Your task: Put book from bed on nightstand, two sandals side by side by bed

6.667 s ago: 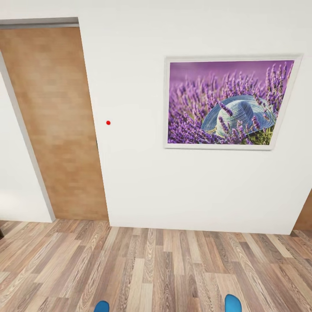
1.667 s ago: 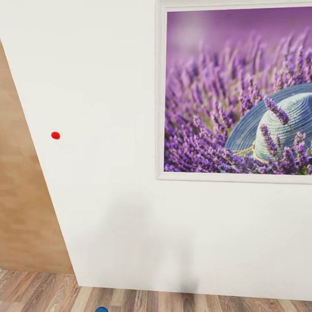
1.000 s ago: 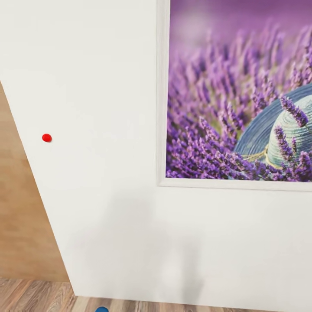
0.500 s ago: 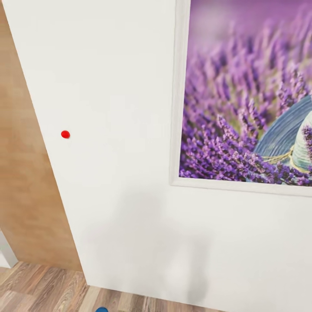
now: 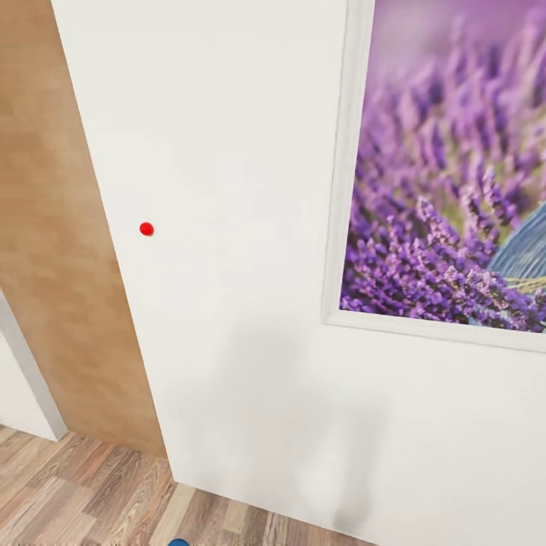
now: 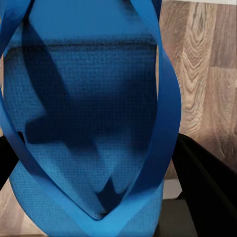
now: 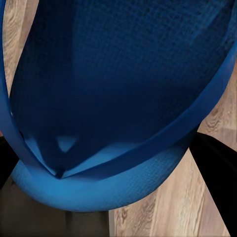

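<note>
**A blue sandal in each end effector, robot facing a white wall**

The left end effector (image 6: 94, 217) is clamped on one sandal (image 6: 89, 113), its dark fingers (image 6: 207, 182) flanking the sole; the right end effector (image 7: 103, 217) is likewise clamped on the other sandal (image 7: 113, 94). Each sandal hangs directly ahead of its end effector, above the wood floor (image 6: 207, 74). They look light, foam-soft and bendy, with a textured sole that should resist slipping; gripping the sole edge near the strap anchor seems wisest, since the thin straps (image 6: 165, 98) would flex. A blue tip (image 5: 179, 542) shows below the wall (image 5: 227, 152), near the door (image 5: 53, 227) and picture (image 5: 455, 227).
</note>
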